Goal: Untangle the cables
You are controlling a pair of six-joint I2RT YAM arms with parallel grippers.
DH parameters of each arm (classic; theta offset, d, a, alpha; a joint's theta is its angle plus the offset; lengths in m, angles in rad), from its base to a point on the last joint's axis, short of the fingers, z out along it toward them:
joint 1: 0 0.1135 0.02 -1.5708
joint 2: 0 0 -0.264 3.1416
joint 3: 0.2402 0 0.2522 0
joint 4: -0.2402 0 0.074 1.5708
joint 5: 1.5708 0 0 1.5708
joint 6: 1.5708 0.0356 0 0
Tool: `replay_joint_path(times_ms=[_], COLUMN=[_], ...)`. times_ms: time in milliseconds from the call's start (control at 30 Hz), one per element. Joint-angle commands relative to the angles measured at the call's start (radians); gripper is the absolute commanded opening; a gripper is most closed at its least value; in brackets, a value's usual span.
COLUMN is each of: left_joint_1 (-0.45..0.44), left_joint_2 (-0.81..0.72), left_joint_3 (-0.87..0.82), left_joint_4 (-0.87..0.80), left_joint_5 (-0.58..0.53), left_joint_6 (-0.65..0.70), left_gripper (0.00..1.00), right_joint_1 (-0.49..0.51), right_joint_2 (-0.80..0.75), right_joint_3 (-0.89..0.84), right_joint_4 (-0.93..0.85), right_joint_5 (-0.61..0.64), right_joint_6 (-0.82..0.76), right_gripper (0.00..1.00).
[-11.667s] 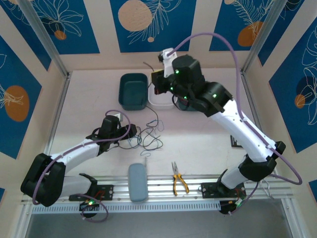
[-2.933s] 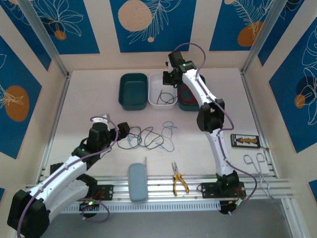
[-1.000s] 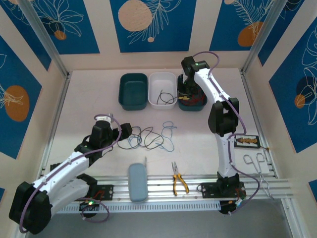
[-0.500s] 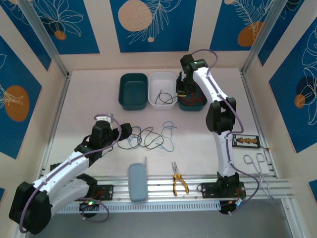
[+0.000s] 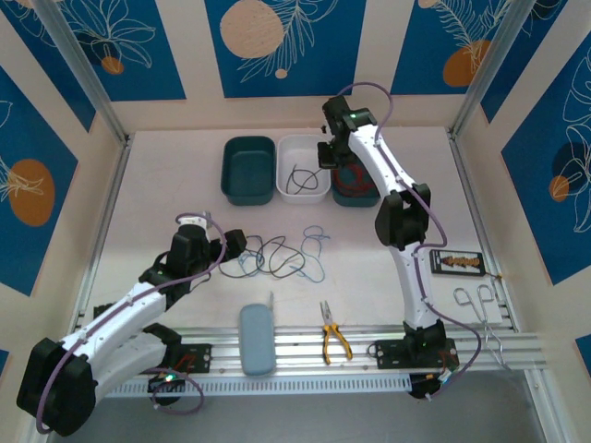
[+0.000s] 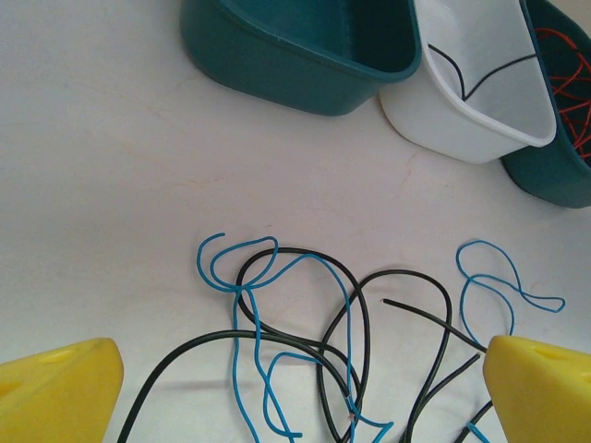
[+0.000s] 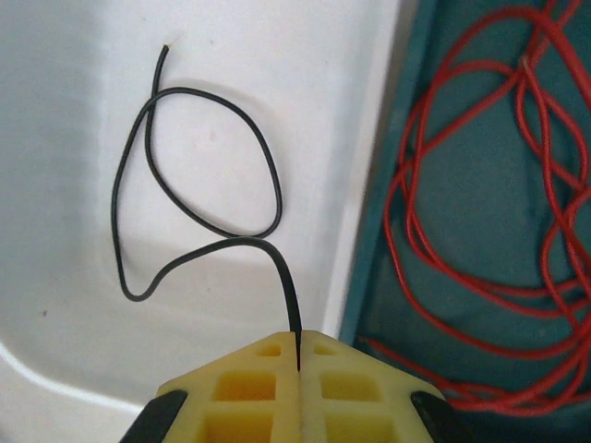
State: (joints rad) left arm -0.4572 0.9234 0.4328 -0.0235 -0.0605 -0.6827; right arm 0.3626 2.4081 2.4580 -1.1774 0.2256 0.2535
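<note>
A tangle of black cables (image 6: pixel 360 314) and light blue cables (image 6: pixel 245 286) lies on the table (image 5: pixel 166 203), also visible from above (image 5: pixel 277 256). My left gripper (image 6: pixel 303 369) hovers open at the left end of the tangle (image 5: pixel 231 247), its yellow fingers (image 6: pixel 55 388) wide on either side. My right gripper (image 7: pixel 298 340) is shut on one black cable (image 7: pixel 268 175) that loops inside the white tray (image 7: pixel 74 138). From above, this gripper (image 5: pixel 328 159) is at that tray's right edge (image 5: pixel 303 140). Red cables (image 7: pixel 480 212) lie in the teal tray (image 7: pixel 443 138) beside it.
An empty teal tray (image 5: pixel 249 169) stands left of the white one. Along the near edge lie a grey case (image 5: pixel 257 340), pliers (image 5: pixel 334 341), scissors (image 5: pixel 480 300) and a small black holder (image 5: pixel 457 261).
My right gripper has come down to the white tray's edge, still shut. The left arm has risen a little and its gripper has opened wider.
</note>
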Motion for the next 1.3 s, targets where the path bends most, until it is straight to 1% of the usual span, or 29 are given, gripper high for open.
replay_joint_path(times_ms=[0,133,333,633,667,733,867,1100,1200,1267], left_joint_1=[0.009,0.009,0.009,0.009,0.009,0.009,0.01,0.01,0.01,0.01], left_joint_2=[-0.004,-0.004,0.0,0.019,0.022,0.028,0.036,0.038,0.035,0.035], left_joint_3=[-0.01,-0.005,-0.007,-0.007,-0.006,-0.009,-0.012,-0.012,-0.011,-0.011], left_joint_4=[0.002,0.0,0.0,0.011,0.014,0.02,0.03,0.036,0.035,0.035], left_joint_5=[0.007,0.007,0.011,0.013,0.014,0.017,0.021,0.024,0.024,0.024], left_joint_6=[-0.008,-0.006,-0.009,-0.01,-0.009,-0.013,-0.014,-0.011,-0.011,-0.011], left_gripper=[1.0,1.0,1.0,1.0,1.0,1.0,1.0,1.0,1.0,1.0], right_joint_1=[0.025,0.054,0.083,0.088,0.089,0.09,0.091,0.107,0.111,0.115], right_joint_2=[0.052,0.106,0.195,0.236,0.232,0.219,0.18,0.122,0.113,0.109], right_joint_3=[0.02,0.058,0.112,0.108,0.108,0.11,0.099,0.078,0.082,0.085], right_joint_4=[0.072,0.12,0.133,0.124,0.122,0.118,0.12,0.149,0.155,0.156], right_joint_5=[0.066,0.114,0.164,0.23,0.236,0.252,0.262,0.297,0.305,0.313], right_joint_6=[-0.079,-0.119,-0.157,-0.171,-0.174,-0.177,-0.184,-0.201,-0.204,-0.205], right_gripper=[0.0,0.0,0.0,0.0,0.03,0.14,0.27,0.39,0.41,0.43])
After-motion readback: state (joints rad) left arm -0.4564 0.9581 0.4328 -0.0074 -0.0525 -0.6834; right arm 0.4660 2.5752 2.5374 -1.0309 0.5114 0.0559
